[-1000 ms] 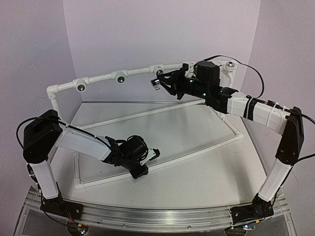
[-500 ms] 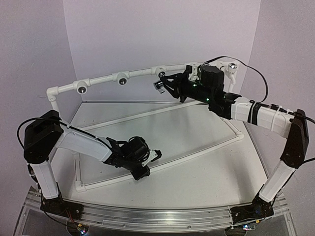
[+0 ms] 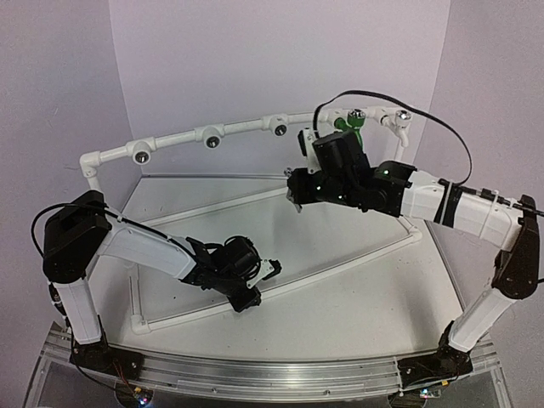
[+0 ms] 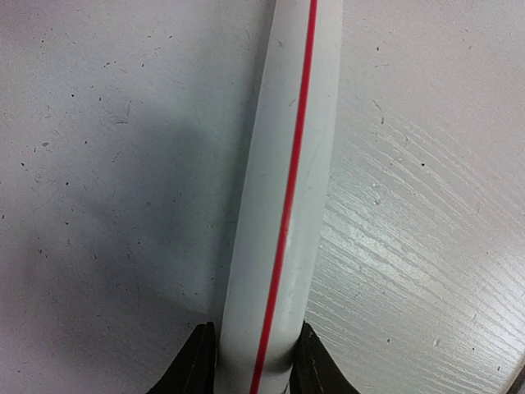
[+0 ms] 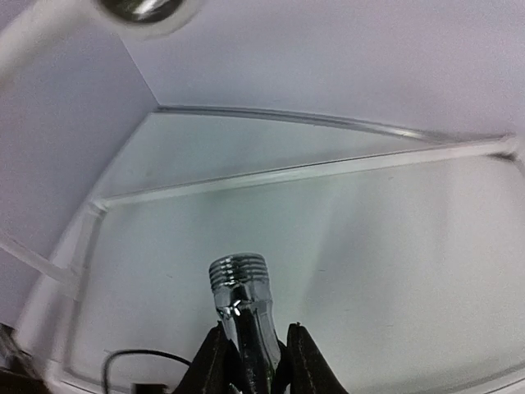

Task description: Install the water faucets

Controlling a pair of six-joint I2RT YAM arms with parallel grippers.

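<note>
My right gripper (image 5: 256,361) is shut on a shiny silver faucet (image 5: 240,287), whose threaded end points away from the fingers. In the top view the right gripper (image 3: 294,192) hangs in the air below the white pipe frame's top rail (image 3: 174,135), and its body mostly hides the faucet. A green faucet (image 3: 352,125) and a white faucet (image 3: 399,122) sit on the rail's right end. My left gripper (image 3: 257,282) is shut on the frame's low front pipe (image 4: 287,189), a white pipe with a red stripe lying on the table.
Three round chrome-rimmed sockets (image 3: 140,153) (image 3: 209,138) (image 3: 279,128) line the top rail; one shows at the top of the right wrist view (image 5: 141,8). More frame pipes (image 3: 246,197) lie on the white table. Lilac walls close the back and sides.
My right arm has drawn back from the top rail, turned its wrist and come down and to the right with the silver faucet. The green faucet now shows. The left arm has not moved.
</note>
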